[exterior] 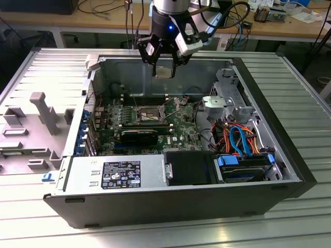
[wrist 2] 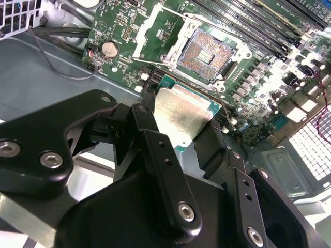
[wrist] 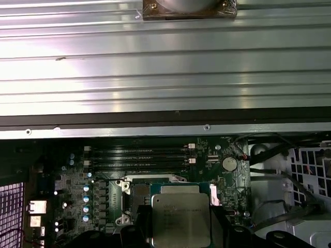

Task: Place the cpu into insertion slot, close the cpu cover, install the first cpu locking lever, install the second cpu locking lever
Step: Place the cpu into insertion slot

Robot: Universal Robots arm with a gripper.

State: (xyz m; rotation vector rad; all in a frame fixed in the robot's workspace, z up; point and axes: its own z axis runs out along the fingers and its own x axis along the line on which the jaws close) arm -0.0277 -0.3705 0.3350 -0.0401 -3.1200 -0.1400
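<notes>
- Cpu (wrist 2: pixel 181 116) is pinched in my hand (exterior: pixel 164 68), high over the open case (exterior: pixel 155 204).
- Insertion slot (wrist 2: pixel 204 54) sits bare below, apparently uncovered.
- Placing step: I'd need square, level alignment.

The end effector (exterior: pixel 164 68) is matte black, built of angular linkage bars and flat fingers (wrist 2: pixel 160 155) fastened with round silver screws (wrist 2: pixel 186 212). Above it sit a black wrist housing with a small blue light (exterior: pixel 170 29), a silver arm segment (exterior: pixel 168 5), a white-and-black camera block (exterior: pixel 189 42) and dark looping cables (exterior: pixel 225 15).
</notes>
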